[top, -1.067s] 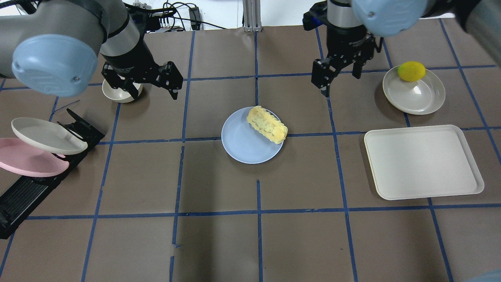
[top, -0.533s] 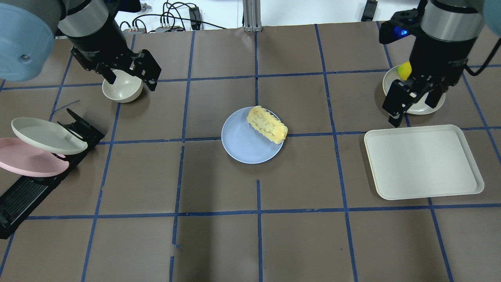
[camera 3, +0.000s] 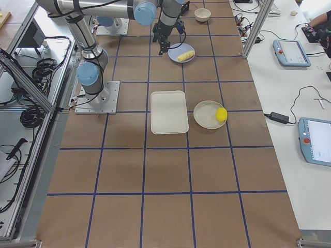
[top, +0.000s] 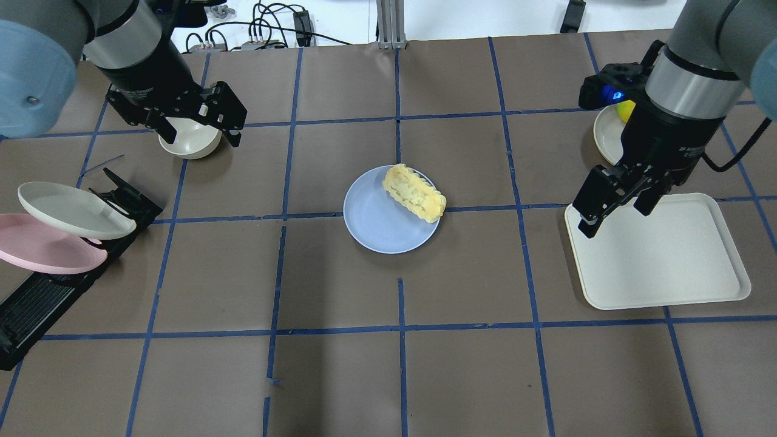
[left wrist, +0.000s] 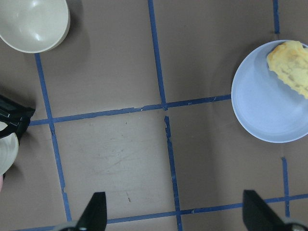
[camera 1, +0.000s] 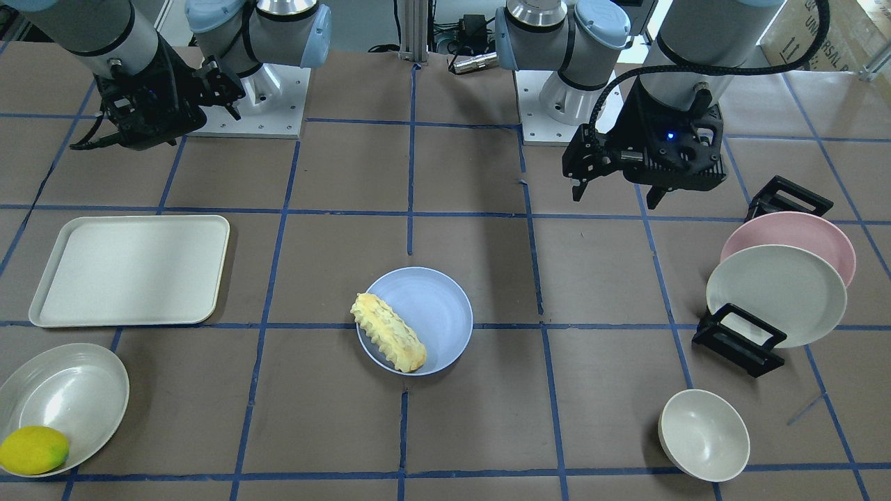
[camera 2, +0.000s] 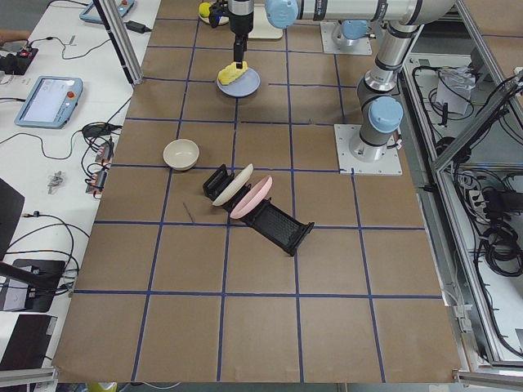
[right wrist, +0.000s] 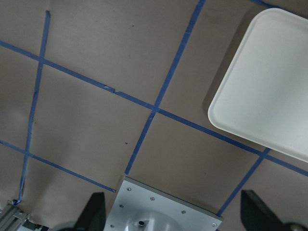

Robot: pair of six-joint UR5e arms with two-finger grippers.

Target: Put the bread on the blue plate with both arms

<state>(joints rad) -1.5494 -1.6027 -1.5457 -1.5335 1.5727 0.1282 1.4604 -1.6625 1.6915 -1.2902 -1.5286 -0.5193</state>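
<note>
1. Left gripper [top: 197, 132]: released, jaws spread wide, nothing between the fingers [left wrist: 94, 214]. It hangs clear above the brown paper-covered table [top: 340, 376].
2. Right gripper [top: 614, 220]: also released and empty, with both fingertips [right wrist: 94, 211] well apart in the wrist view.
3. The elongated pale-yellow ridged bread roll [top: 414, 193] lies on the round matte light-blue plate [top: 376, 224]. It sits along the rim on the right gripper's side, with one end at the rim edge.
4. Plate and bread are between the two grippers and well apart from both. In the left wrist view the plate is off to the right, ahead of the fingers.
5. A small round cream bowl [top: 188, 142] shows under the left gripper in the overhead view. In the wrist view it is off in the upper-left corner.
6. A cream-white rectangular tray [top: 661, 255] has its corner below the right gripper in the overhead view.
7. A smooth yellow lemon [camera 1: 31, 449] sits on a shallow cream dish [camera 1: 69, 390], beside the tray, partly hidden by the right arm in the overhead view.
8. A black slotted rack [top: 36, 303], outboard of the left gripper, holds a cream-white plate [top: 73, 209] and a pink plate [top: 42, 252], both tilted.
</note>
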